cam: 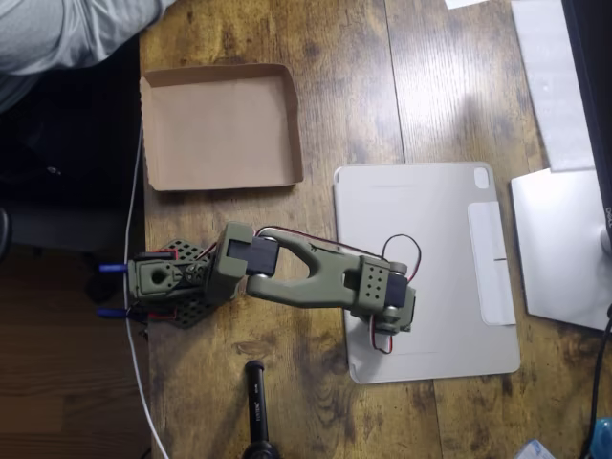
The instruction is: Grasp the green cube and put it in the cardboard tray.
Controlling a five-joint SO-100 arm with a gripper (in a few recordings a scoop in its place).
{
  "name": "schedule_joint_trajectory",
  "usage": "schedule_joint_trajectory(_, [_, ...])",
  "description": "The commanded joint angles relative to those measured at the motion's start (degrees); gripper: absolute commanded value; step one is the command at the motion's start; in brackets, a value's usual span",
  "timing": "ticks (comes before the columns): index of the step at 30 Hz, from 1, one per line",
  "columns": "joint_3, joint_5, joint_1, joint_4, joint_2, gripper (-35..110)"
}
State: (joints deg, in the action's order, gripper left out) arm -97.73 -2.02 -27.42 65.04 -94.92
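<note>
Overhead view, left to right: dark floor off the desk edge, a white cable [134, 239] running down it. Wood-grain desk [382, 86]. Cardboard tray [220, 129] upper left, bottom bare. Olive arm [306, 273] reaches right over a grey tablet cover [430, 239]; jaws hidden under the wrist, can't tell state. Green cube not visible.

A brown wooden table [382, 86] under soft light, dark floor [57, 382] at its left.
</note>
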Motion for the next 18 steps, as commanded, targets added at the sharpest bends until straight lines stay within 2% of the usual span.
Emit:
schedule_joint_trajectory(1, [-1.1,-0.9,-1.4,-1.1,-1.8,6])
schedule_joint_trajectory(7, [-1.4,-1.2,0.1,-2.0,-2.8,6])
schedule_joint_trajectory(9, [0.3,-2.3,2.4,0.8,-4.3,6])
schedule_joint_trajectory(13, [6.2,-5.0,11.9,12.5,-7.9,6])
schedule_joint_trajectory(18, [5.0,-9.1,30.8,19.8,-19.2,7])
